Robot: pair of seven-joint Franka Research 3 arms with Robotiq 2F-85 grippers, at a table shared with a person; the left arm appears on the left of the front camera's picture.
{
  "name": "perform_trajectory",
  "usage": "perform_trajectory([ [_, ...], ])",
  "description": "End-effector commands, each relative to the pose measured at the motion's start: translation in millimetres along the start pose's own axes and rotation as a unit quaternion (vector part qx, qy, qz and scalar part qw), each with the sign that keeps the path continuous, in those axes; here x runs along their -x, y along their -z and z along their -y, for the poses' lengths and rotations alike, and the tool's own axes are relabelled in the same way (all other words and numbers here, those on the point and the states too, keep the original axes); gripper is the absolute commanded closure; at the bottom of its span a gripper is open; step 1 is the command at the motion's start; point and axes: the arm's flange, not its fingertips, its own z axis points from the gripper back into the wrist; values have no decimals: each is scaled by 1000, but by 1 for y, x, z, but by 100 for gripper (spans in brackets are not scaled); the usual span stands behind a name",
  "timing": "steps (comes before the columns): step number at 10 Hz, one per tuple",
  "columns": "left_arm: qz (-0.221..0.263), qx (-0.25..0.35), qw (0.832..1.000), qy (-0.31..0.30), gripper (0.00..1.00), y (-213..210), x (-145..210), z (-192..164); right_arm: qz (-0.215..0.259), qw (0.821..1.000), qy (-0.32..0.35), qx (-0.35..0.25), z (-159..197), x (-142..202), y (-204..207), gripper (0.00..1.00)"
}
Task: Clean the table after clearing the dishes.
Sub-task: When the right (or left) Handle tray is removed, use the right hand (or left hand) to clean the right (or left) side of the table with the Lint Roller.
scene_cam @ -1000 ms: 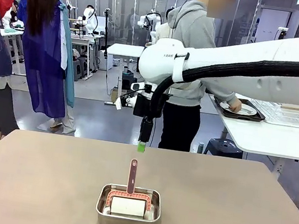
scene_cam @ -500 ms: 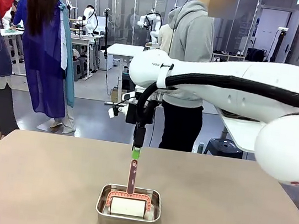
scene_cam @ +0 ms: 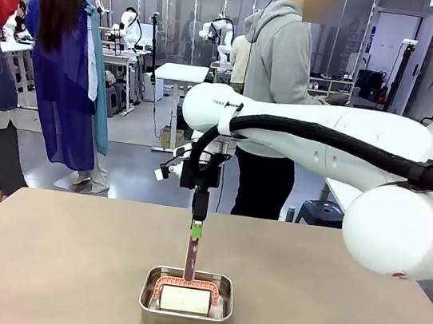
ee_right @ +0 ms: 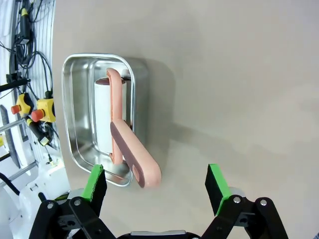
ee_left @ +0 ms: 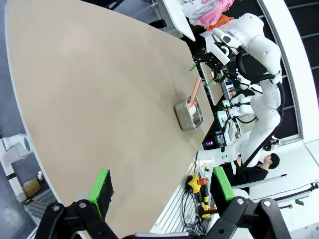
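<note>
- Bench (scene_cam: 40, 266) first: material, shape?
- Matte beige-brown top, plain and wide. Fills the near half of the front view, long axis left to right there.
- On it?
- Small steel pan (scene_cam: 183, 320), shiny, rectangular with rounded corners, near the middle of the bench, toward the robot's edge. Inside, lint roller (scene_cam: 185, 299): white cylinder in a salmon-pink plastic frame, roll lying crosswise, left to right.
- Handle direction?
- Handle (scene_cam: 191, 259) flat, pink, rounded at the tip. Rises out of the pan, leaning toward the far side.
- Right pincer?
- Right pincer (ee_right: 155, 183) pointing down, black fingers with green pads, spread wide, one on either side of the handle tip. No contact visible in the wrist view.
- Left?
- Left pincer (ee_left: 160, 188) spread wide too, nothing between the pads. Off toward one end of the bench, well apart from the pan.
- Versus a second ago?
- Right arm lower and swung further across. Pincer then above the handle with a gap, now level with its tip. Pan and roller unmoved.
- Anyone else?
- Person (scene_cam: 282, 66) in a grey hoodie, standing beyond the far edge.
</note>
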Motion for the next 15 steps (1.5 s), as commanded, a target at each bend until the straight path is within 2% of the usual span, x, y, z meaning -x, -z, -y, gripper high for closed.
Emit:
perform_trajectory([
  [1,-5,-2,1000,-1,0,-1,4,4,-26,999,29,-18,14,-22,-3,0],
  [7,-5,-2,1000,-1,0,-1,4,4,-40,998,34,-42,13,-20,20,0],
  [8,-5,-2,1000,-1,0,-1,4,4,-38,998,33,-46,14,-20,22,8],
  [10,-5,-2,1000,-1,0,-1,4,4,-34,998,35,-48,13,-20,26,32],
  [11,-5,-2,1000,-1,0,-1,4,4,-32,997,35,-55,14,-20,29,29],
  [12,-5,-2,1000,-1,0,-1,4,4,-29,997,29,-59,13,-20,32,59],
  [13,-5,-2,1000,-1,0,-1,4,4,-21,998,29,-59,13,-19,32,70],
  [14,-5,-2,1000,-1,0,-1,4,4,-20,998,32,-59,12,-19,32,100],
  [15,-5,-2,1000,-1,0,-1,4,4,-21,997,32,-61,11,-19,33,100],
])
